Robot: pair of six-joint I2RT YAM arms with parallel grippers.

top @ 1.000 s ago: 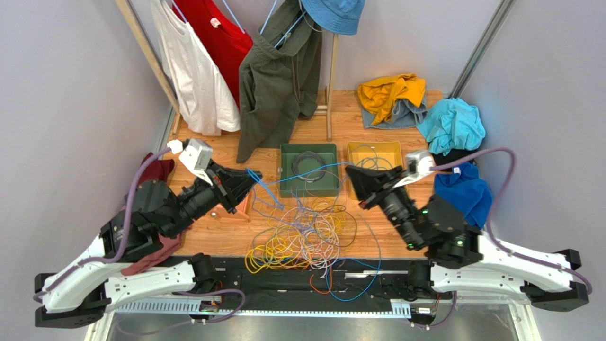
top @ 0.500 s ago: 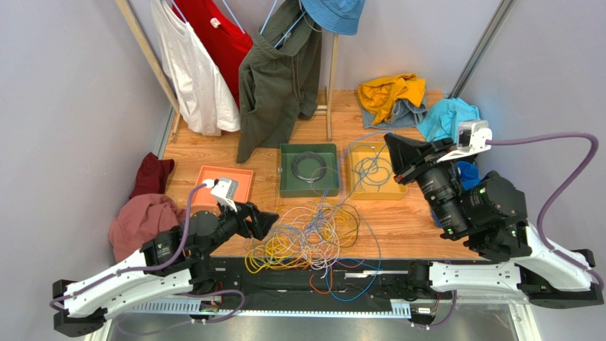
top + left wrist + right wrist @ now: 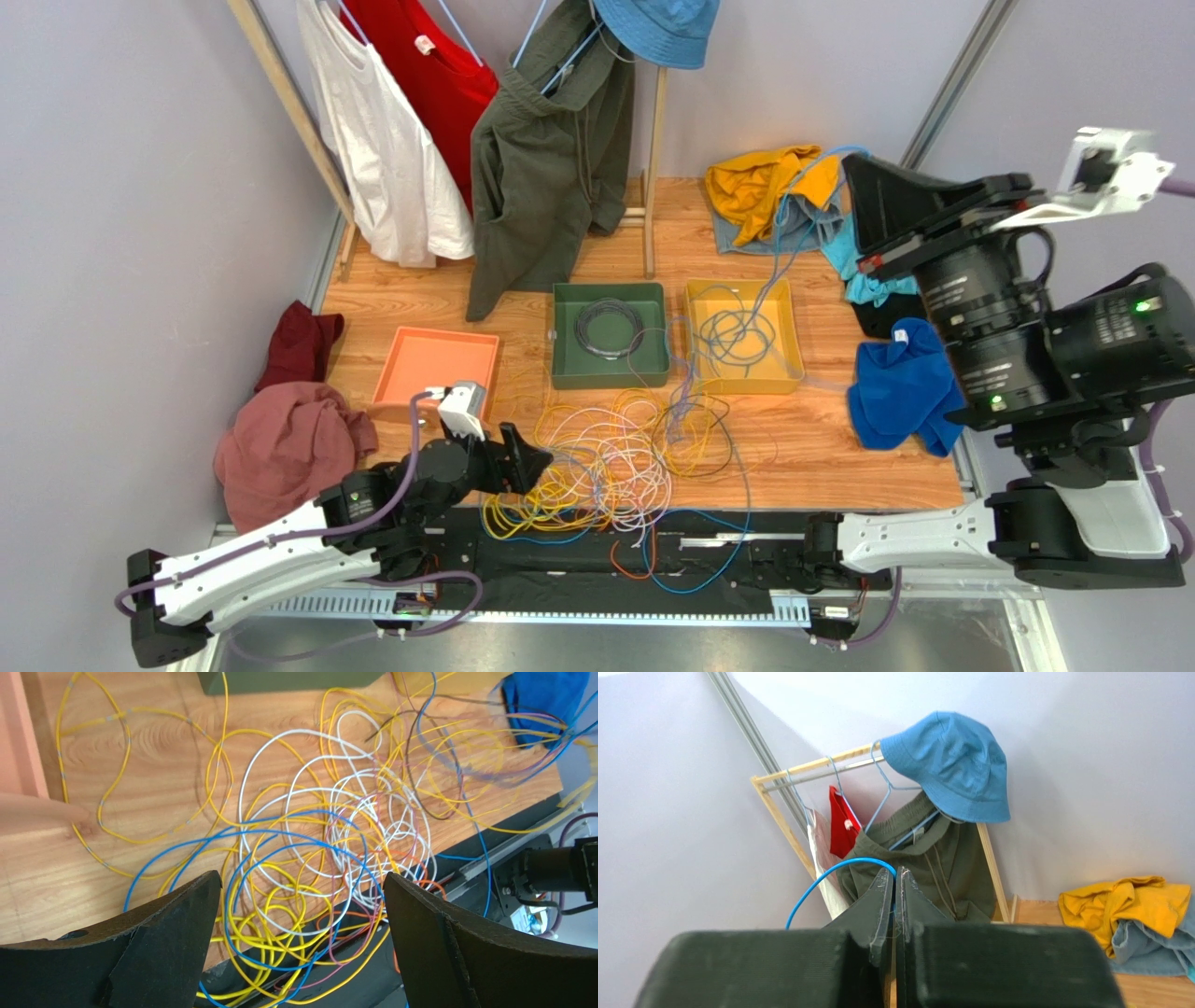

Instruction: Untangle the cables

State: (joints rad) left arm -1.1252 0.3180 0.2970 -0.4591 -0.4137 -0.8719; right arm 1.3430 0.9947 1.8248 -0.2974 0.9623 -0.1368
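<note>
Right fingers (image 3: 859, 179) raised high over the far right of the desk (image 3: 842, 451), pressed together and pinching one blue cable (image 3: 776, 255); right wrist view agrees, the blue strand arching out of the pressed tips to the left.

From the pinch the strand drops toward the near left into the yellow tray (image 3: 794, 381), lies there in loose loops, then runs on toward the main tangle of cables (image 3: 617, 459); long axis of the held run is thus roughly far-right to near-left.

Left fingers (image 3: 525, 462) low at the near-left edge of the tangle, spread wide, nothing between them; left wrist view looks straight into the knot, with yellow, white and blue loops ahead of the spread tips.

Tangle sits on the near middle of the desk, just in front of the green tray (image 3: 564, 373); some strands spill over the near edge.

Judgement: left arm is much the nearer to the knot; right only holds one strand aloft. The next move likely turns on whether the blue strand passes over or under the yellow loops; cannot tell from these views.
</note>
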